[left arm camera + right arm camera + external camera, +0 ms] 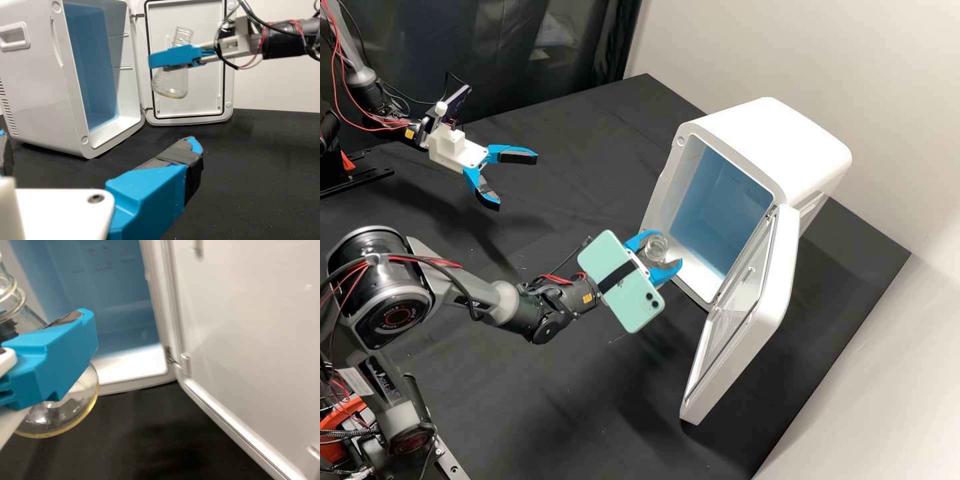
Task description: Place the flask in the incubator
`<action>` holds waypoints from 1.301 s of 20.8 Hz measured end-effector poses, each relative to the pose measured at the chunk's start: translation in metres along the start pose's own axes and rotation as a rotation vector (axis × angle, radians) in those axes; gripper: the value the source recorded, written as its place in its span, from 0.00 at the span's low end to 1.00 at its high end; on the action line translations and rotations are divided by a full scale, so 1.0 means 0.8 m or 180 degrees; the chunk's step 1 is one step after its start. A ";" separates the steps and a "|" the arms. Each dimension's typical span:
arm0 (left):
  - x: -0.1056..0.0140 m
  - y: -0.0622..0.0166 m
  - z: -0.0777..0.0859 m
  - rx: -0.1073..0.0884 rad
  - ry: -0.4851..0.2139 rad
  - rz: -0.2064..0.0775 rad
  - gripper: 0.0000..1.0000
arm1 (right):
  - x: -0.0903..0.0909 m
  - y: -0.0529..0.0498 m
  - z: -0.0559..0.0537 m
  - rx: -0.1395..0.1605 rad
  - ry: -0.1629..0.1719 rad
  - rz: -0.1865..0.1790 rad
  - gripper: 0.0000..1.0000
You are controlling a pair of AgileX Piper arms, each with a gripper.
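While our right end effector [657, 254] clamps the flask [171, 82] at the high view's centre, just outside the open incubator [780, 140], we judge pickup done and insertion remaining; our left end effector [513, 180] hangs open upper left.

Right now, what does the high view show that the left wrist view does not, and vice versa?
High view: the mint phone strapped on the right arm, and the whole left gripper, open above the bench. Left wrist view: the conical flask in tilted side profile, clamped at its neck, and the recessed handle on the incubator. Shared: the incubator, door open, and the right gripper shut on the conical flask before the blue chamber.
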 end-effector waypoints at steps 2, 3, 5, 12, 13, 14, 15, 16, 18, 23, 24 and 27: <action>0.000 -0.0005 -0.001 -0.0003 0.0005 -0.0006 1.00 | 0.015 -0.002 -0.010 0.0011 0.0014 0.0020 0.00; 0.000 -0.0008 -0.001 -0.0006 0.0010 -0.0008 1.00 | 0.023 -0.002 -0.014 0.0029 -0.0011 0.0035 0.00; 0.001 -0.0020 -0.001 -0.0016 0.0020 -0.0020 1.00 | 0.044 -0.002 -0.019 0.0068 -0.0050 0.0067 0.00; 0.001 -0.0034 -0.006 0.0083 0.0091 -0.0027 1.00 | 0.125 -0.021 -0.030 -0.0019 -0.0333 0.0045 0.00; 0.001 -0.0043 -0.006 0.0087 0.0093 -0.0038 1.00 | 0.135 -0.021 -0.032 -0.0021 -0.0373 0.0051 0.00; 0.001 -0.0064 -0.007 0.0076 0.0097 -0.0060 1.00 | 0.143 -0.023 -0.032 -0.0023 -0.0408 0.0050 0.00; 0.002 -0.0069 -0.007 0.0077 0.0102 -0.0065 1.00 | 0.153 -0.023 -0.032 -0.0018 -0.0445 0.0070 0.00; 0.002 -0.0076 -0.007 0.0074 0.0103 -0.0073 1.00 | 0.161 -0.022 -0.034 0.0023 -0.0476 0.0104 0.00; 0.002 -0.0078 -0.008 0.0064 0.0126 -0.0074 1.00 | 0.180 -0.019 -0.038 -0.0018 -0.0525 0.0125 0.00; 0.002 -0.0095 -0.009 0.0052 0.0139 -0.0091 1.00 | 0.222 -0.017 -0.046 -0.0029 -0.0635 0.0207 0.00; 0.002 -0.0108 -0.010 0.0043 0.0149 -0.0103 1.00 | 0.229 -0.016 -0.048 -0.0044 -0.0659 0.0220 0.00; 0.003 -0.0116 -0.010 0.0036 0.0157 -0.0111 1.00 | 0.249 -0.027 -0.051 -0.0083 -0.0770 0.0146 0.00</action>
